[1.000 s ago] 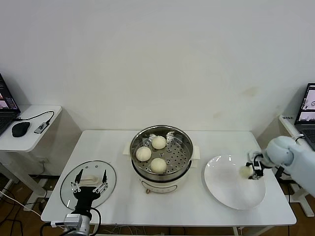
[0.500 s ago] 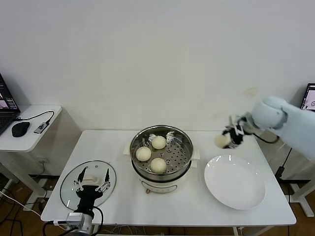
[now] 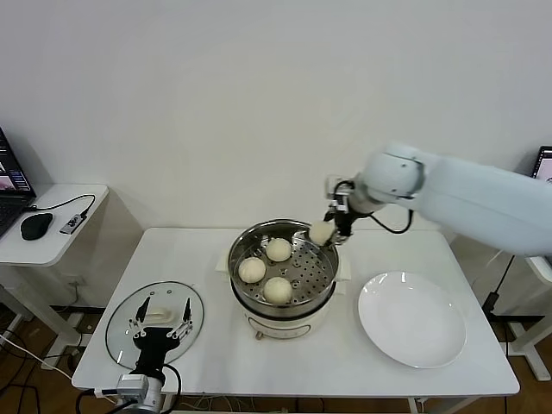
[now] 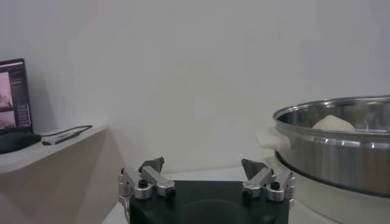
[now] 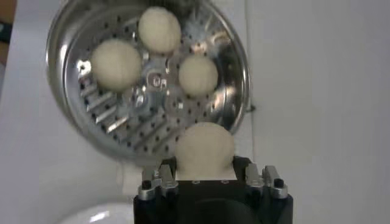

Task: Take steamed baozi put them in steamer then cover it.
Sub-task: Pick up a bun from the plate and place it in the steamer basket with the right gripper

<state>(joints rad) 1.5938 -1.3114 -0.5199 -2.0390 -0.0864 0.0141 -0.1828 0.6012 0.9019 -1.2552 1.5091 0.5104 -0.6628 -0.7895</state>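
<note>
Head view, steamer (image 3: 283, 269): mid-table, uncovered, three baozi (image 3: 277, 290) on its perforated tray.
Head view, right gripper (image 3: 331, 226): above the steamer's far right rim, closed on a fourth baozi (image 3: 322, 232).
Head view, plate (image 3: 412, 319): right of the steamer, bare.
Head view, glass lid (image 3: 155, 324): flat on the table left of the steamer, not yet on.
Head view, left gripper (image 3: 159, 326): over the lid, fingers spread wide, holding nothing.
Left wrist view, left gripper (image 4: 207, 180): both fingers apart, nothing between; steamer wall (image 4: 341, 149) beside it with one bun top (image 4: 333, 123) peeking over the rim; lid itself not seen.
Right wrist view, right gripper (image 5: 207, 175): held baozi (image 5: 205, 145) pinched between the fingers, over the steamer rim (image 5: 238, 55) and an open patch of tray, apart from the three buns (image 5: 116, 63); head view also showing that free spot.
Progress: three in, fourth held above; release, then lid, judged left to do.
</note>
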